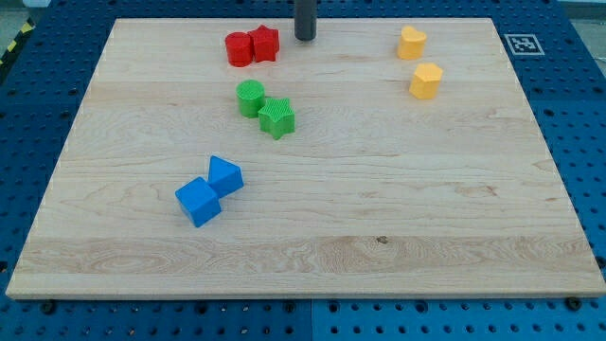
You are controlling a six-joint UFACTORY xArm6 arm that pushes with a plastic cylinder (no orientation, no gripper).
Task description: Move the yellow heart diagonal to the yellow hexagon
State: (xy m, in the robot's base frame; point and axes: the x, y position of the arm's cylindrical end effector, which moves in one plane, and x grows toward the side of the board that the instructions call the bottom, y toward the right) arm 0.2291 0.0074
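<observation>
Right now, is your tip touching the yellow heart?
Apart. The camera view shows my tip near the board's top edge, beside the red blocks, with bare wood between it and the yellow heart.

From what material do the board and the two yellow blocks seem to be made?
The board looks like light wood, matte: grain lines and a small dark knot show. The yellow heart and yellow hexagon look like moulded plastic or painted wood, in one even colour without grain; I cannot tell which.

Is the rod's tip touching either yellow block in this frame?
No. My tip sits at the view's top beside the red blocks, well left of the yellow heart and yellow hexagon.
</observation>
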